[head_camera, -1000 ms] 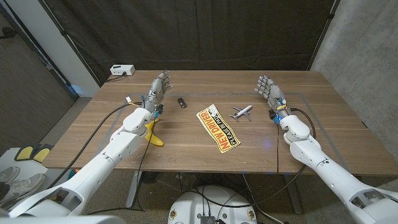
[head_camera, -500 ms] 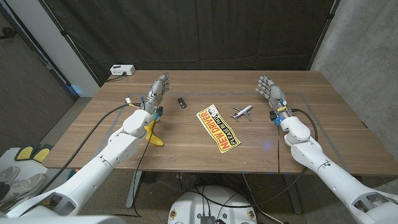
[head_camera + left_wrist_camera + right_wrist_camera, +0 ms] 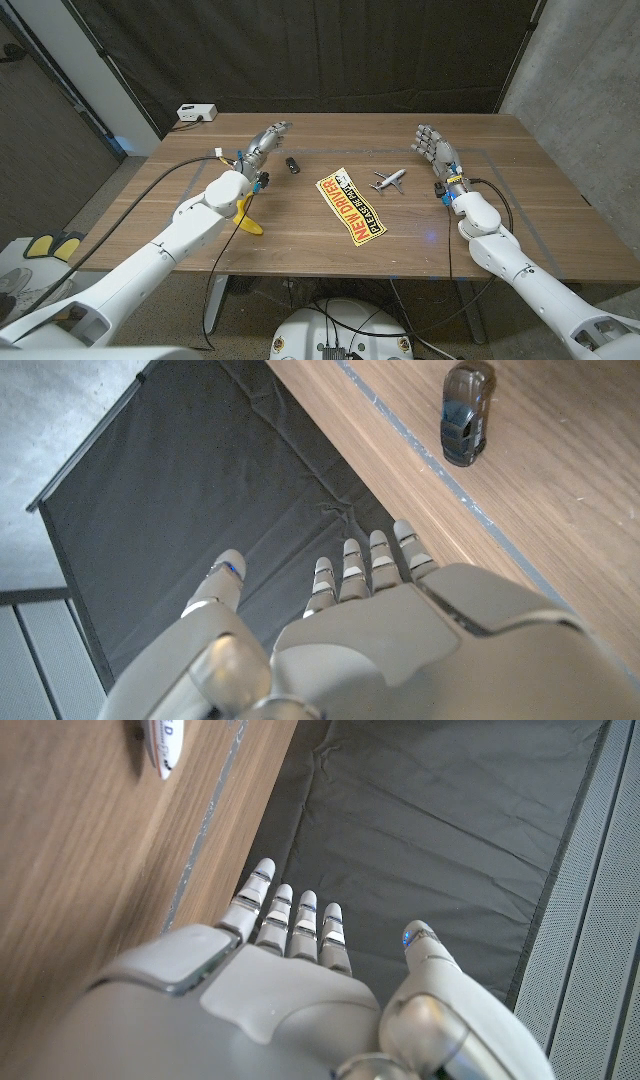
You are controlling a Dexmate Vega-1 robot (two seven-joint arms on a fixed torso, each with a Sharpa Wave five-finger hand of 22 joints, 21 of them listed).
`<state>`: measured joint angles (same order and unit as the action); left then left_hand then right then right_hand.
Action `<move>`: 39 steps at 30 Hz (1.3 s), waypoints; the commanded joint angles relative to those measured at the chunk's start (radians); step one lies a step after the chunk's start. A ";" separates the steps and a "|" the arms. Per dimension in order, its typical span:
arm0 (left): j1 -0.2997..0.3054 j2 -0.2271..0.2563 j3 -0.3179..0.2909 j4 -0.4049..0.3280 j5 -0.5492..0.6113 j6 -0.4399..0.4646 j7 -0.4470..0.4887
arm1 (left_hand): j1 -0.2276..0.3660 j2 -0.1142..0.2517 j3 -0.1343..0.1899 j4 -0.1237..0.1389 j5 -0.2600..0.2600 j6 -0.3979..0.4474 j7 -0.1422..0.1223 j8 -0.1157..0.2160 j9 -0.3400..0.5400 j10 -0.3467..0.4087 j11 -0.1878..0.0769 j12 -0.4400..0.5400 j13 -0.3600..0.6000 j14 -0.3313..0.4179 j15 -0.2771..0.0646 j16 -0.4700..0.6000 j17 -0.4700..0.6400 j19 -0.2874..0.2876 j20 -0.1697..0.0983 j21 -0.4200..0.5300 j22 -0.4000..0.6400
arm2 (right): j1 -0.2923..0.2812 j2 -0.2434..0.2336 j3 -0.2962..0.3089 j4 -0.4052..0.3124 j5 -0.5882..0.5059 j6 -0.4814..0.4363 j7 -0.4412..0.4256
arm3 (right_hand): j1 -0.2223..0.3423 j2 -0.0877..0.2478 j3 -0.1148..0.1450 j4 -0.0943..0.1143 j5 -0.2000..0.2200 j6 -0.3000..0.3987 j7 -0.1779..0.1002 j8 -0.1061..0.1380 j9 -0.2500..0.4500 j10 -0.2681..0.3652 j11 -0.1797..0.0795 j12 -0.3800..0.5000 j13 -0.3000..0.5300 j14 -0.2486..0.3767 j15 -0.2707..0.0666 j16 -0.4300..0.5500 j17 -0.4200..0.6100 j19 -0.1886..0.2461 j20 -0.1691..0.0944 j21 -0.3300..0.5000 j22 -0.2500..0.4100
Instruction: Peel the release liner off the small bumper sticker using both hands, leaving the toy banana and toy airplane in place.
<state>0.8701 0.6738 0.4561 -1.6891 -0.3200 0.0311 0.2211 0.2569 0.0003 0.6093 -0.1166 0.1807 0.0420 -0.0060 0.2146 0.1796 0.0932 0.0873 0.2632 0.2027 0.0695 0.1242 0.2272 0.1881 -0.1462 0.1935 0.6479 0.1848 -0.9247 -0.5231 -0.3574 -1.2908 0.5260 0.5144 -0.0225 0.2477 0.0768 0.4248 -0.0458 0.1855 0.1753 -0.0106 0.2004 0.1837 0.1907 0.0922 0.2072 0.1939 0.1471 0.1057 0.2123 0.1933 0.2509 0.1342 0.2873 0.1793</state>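
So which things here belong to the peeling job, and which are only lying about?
For the job: bumper sticker, left hand, right hand.

Lying about: toy banana, toy airplane, small toy car, white box.

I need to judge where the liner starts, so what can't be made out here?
- bumper sticker: head view, too small to show any liner edge or lifted corner.
- toy banana: head view, partly hidden by the left arm.
- toy airplane: right wrist view, cut off by the picture's edge.
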 commanded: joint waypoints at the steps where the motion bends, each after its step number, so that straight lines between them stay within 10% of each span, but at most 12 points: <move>1: -0.039 0.061 0.059 -0.114 0.142 0.176 0.021 | 0.031 -0.009 0.002 -0.025 -0.005 0.022 0.001 0.008 0.005 0.006 -0.006 0.006 0.006 -0.004 -0.010 -0.001 0.003 -0.021 0.010 -0.013 0.002 | -0.035 -0.005 0.014 -0.015 0.013 0.021 -0.001 | 0.006 0.002 -0.002 -0.007 0.002 0.007 0.000 0.000 0.004 0.016 0.001 0.007 0.004 0.009 0.000 0.007 0.006 0.002 0.002 -0.007 0.004; 17: -0.086 0.082 0.140 -0.250 0.318 0.430 0.028 | 0.134 -0.058 -0.005 -0.066 0.002 0.091 -0.011 0.029 0.008 0.034 -0.022 0.015 0.015 -0.001 -0.018 -0.003 0.007 0.005 0.009 -0.028 0.003 | -0.076 -0.013 0.034 -0.032 0.029 0.048 0.003 | 0.000 0.005 -0.007 -0.007 0.000 0.013 0.000 0.000 0.004 0.023 0.005 0.008 0.005 0.018 -0.001 0.013 0.010 0.003 0.004 -0.009 0.004; 26: -0.137 0.064 0.218 -0.313 0.407 0.621 0.000 | 0.199 -0.106 -0.036 -0.055 0.010 0.088 -0.002 0.014 0.009 0.079 -0.036 0.031 0.025 0.109 -0.059 0.037 0.014 0.120 -0.005 -0.006 0.005 | -0.099 -0.021 0.045 -0.048 0.034 0.056 0.002 | -0.004 0.006 -0.010 -0.007 -0.001 0.016 0.000 0.001 0.004 0.026 0.007 0.008 0.006 0.024 0.000 0.016 0.012 0.004 0.006 -0.011 0.005; 39: -0.214 0.053 0.323 -0.364 0.480 0.806 -0.065 | 0.239 -0.124 -0.062 -0.051 0.017 0.106 0.005 0.014 0.010 0.123 -0.055 0.046 0.033 0.168 -0.084 0.063 0.026 0.123 -0.007 -0.015 0.009 | -0.117 -0.011 0.057 -0.034 0.047 0.090 0.012 | -0.009 0.009 -0.014 -0.007 -0.001 0.020 -0.001 0.001 0.004 0.035 0.008 0.010 0.006 0.028 0.001 0.018 0.015 0.007 0.005 -0.012 0.005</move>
<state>0.7134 0.7327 0.7008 -2.0077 0.0921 0.6976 0.1984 0.4740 -0.1198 0.5561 -0.1668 0.1887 0.1318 0.0003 0.2245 0.1855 0.2009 0.0370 0.3009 0.2304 0.2235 0.0433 0.2815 0.2073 -0.0215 0.1821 0.6383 0.1888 -1.0261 -0.5397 -0.3100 -1.3318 0.5642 0.5820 -0.0171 0.2424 0.0821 0.4152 -0.0552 0.1854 0.1879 -0.0125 0.2004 0.1836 0.2193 0.0997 0.2112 0.1979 0.1686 0.1057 0.2271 0.2039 0.2511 0.1340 0.2767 0.1791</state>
